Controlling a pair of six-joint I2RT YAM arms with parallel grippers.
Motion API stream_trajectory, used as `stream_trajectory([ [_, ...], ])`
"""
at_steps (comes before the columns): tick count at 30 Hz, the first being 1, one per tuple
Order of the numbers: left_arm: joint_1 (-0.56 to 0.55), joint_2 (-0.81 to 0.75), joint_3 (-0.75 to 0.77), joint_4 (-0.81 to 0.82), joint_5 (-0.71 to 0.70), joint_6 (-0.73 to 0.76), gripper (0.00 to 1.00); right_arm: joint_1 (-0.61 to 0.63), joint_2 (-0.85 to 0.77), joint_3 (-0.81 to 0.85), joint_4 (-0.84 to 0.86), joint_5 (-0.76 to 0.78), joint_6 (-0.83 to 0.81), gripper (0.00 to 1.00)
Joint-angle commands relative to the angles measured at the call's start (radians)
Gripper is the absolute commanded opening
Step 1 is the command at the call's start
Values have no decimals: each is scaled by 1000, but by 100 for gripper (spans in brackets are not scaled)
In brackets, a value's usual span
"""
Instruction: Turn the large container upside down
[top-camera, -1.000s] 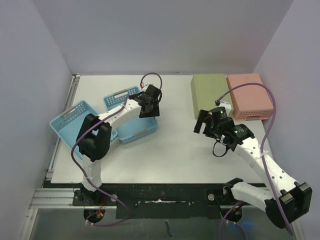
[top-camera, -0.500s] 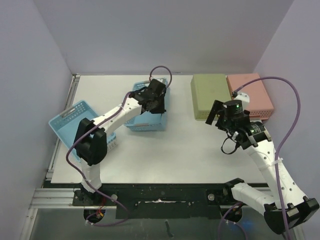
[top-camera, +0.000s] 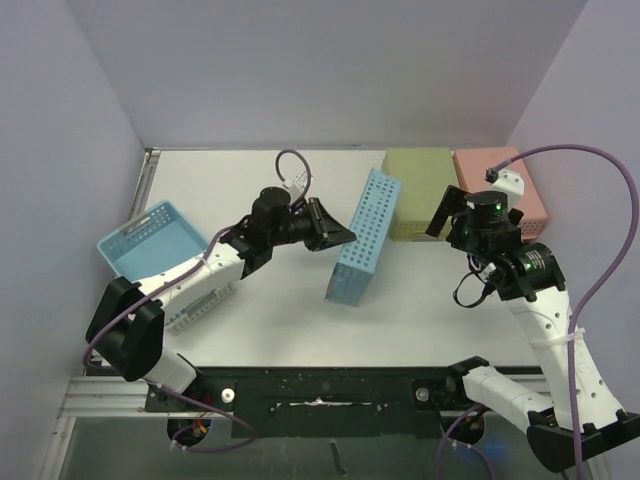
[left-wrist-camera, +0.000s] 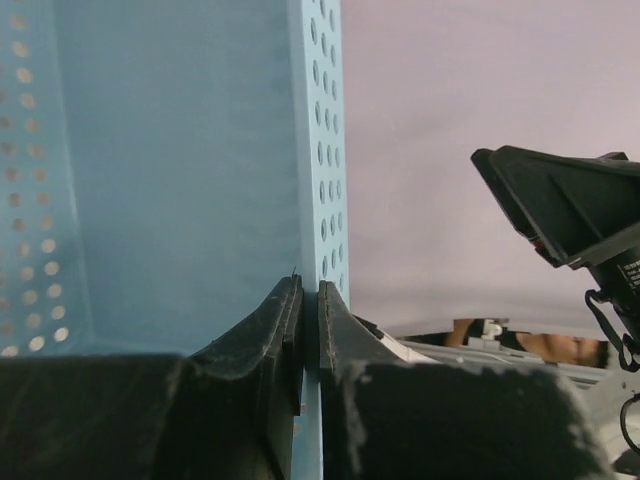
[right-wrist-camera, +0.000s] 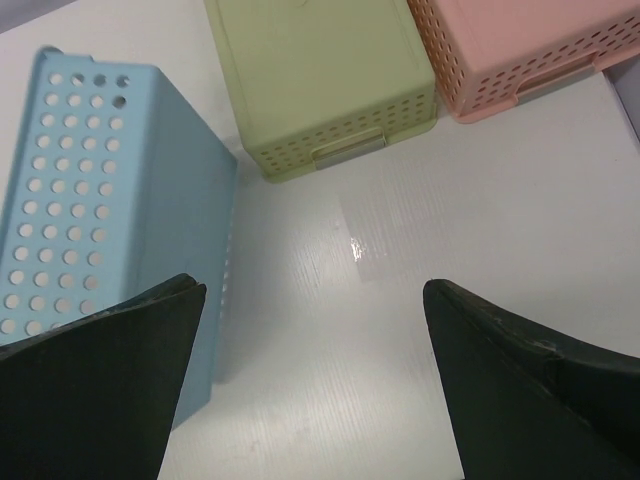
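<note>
The large light-blue perforated container (top-camera: 362, 238) stands tipped up on its edge in the middle of the table, its bottom facing right. My left gripper (top-camera: 335, 235) is shut on its rim wall; in the left wrist view the jaws (left-wrist-camera: 310, 290) pinch the thin blue wall (left-wrist-camera: 180, 150). My right gripper (top-camera: 442, 213) is open and empty, hovering to the right of the container, above bare table in front of the green box. In the right wrist view its fingers (right-wrist-camera: 312, 290) are wide apart, with the blue container (right-wrist-camera: 110, 200) at the left.
A green container (top-camera: 418, 190) and a pink container (top-camera: 505, 185) lie upside down at the back right, both seen in the right wrist view (right-wrist-camera: 320, 70) (right-wrist-camera: 520, 50). A second blue basket (top-camera: 150, 240) sits at the left edge over a white basket (top-camera: 200, 300).
My left arm carried the blue container from the left to the table's middle and tipped it from flat up onto its edge. My right arm rose and drew back toward the green box.
</note>
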Motion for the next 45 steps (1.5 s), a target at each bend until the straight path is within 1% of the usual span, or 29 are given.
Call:
stream_trajectory([
  [1,27,-27,-99,330,106,-168,0,-6,-16,10,11,11,-1,98],
  [7,54,-43,-220,432,117,-218,0,-6,-34,-11,6,11,8,98],
  [11,115,-65,-320,526,141,-275,0,-6,-34,-26,3,4,14,98],
  [14,172,-99,-364,509,157,-266,0,-6,-40,-39,3,-2,20,98],
  [16,216,-131,-379,448,167,-228,1,-6,-42,-49,4,-7,23,98],
  [20,308,-192,-372,235,173,-90,30,-8,-47,-65,7,-10,28,98],
  [21,331,-205,-366,170,174,-69,33,-8,-47,-71,9,-11,28,98],
  [22,353,-219,-363,129,176,-19,39,-7,-48,-75,11,-12,28,98],
  [26,448,-249,-330,-28,182,90,51,-7,-42,-88,19,-18,31,98],
  [30,495,-254,-290,-126,184,177,53,-7,-36,-94,29,-25,31,98],
  [35,495,-261,-193,-248,149,306,57,-9,-28,-108,55,-74,44,98],
  [38,476,-269,-109,-331,95,389,66,-9,-16,-139,89,-135,63,98],
  [40,422,-265,-25,-414,3,468,72,-8,-8,-157,101,-156,79,98],
  [41,380,-254,45,-472,-69,521,73,-8,-6,-165,104,-158,86,98],
  [43,275,-220,150,-571,-209,615,74,-8,-6,-173,109,-157,93,98],
  [45,178,-164,236,-650,-305,692,75,-8,-6,-173,110,-153,93,98],
])
